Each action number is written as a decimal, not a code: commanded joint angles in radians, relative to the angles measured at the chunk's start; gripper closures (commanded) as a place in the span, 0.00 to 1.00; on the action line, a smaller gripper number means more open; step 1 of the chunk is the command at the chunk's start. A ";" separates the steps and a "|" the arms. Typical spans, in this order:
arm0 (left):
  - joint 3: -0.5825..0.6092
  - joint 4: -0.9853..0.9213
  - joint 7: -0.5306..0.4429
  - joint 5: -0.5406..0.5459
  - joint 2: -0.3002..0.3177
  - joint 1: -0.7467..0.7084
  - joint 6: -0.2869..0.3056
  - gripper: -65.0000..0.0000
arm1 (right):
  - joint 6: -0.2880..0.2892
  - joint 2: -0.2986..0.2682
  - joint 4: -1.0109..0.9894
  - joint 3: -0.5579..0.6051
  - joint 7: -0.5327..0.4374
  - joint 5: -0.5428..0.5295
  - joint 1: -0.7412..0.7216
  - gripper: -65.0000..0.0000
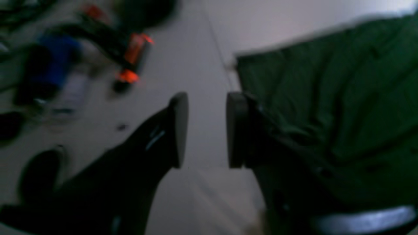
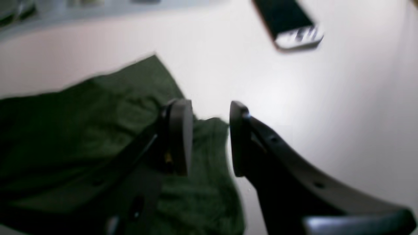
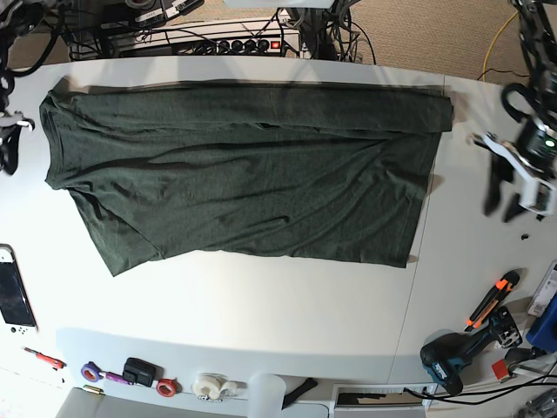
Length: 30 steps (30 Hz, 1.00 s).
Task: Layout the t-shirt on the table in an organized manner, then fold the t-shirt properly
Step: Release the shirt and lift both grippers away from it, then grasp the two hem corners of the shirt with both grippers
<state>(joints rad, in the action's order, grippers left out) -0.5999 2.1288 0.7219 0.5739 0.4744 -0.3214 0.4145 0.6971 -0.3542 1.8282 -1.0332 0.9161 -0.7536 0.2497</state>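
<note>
left wrist view, blurred: t-shirt [image 1: 329, 107] seemingly beside open left gripper [image 1: 207, 130].

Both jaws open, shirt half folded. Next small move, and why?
Probably reach both grippers to the t-shirt's near long edge and fold it again: one lengthwise fold already lies along the far side, the left gripper and right gripper hold nothing.

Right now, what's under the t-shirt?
The t-shirt lies spread on the white table, with bare tabletop showing all around it. No bulge suggests anything beneath, but the table surface it covers is hidden, including part of the seam line.
</note>
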 commanded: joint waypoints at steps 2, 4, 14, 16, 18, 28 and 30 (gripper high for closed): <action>-0.030 0.006 -0.027 0.014 0.017 0.021 -0.016 0.68 | 0.001 -0.031 0.016 0.007 -0.050 0.040 -0.054 0.69; -0.035 -0.006 -0.027 0.014 0.016 0.036 -0.037 0.68 | 0.001 -0.037 0.005 0.037 -0.080 0.122 -0.101 0.69; -0.034 -0.091 -0.035 0.014 0.017 0.039 -0.037 0.68 | -0.022 -0.199 -0.587 0.373 -0.231 0.358 -0.412 0.69; -0.034 -0.111 -0.034 0.014 0.016 0.039 -0.037 0.68 | -0.021 -0.236 -0.759 0.421 -0.267 0.359 -0.500 0.68; -0.034 -0.124 -0.034 0.014 0.016 0.039 -0.037 0.68 | -0.011 -0.264 -0.925 0.457 -0.305 0.359 -0.589 0.59; -0.034 -0.132 -0.036 0.041 0.016 0.039 -0.037 0.68 | 0.001 -0.244 -1.339 0.543 -0.328 0.324 -0.807 0.55; -0.034 -0.132 -0.035 0.040 0.016 0.039 -0.037 0.68 | 0.001 -0.213 -1.339 0.543 -0.314 0.325 -0.806 0.55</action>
<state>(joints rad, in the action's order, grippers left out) -0.6250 1.9827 0.7105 0.6037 0.4713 -0.2878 0.3813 0.6933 -0.5488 0.4770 -0.4889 0.6041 -0.4210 -0.5297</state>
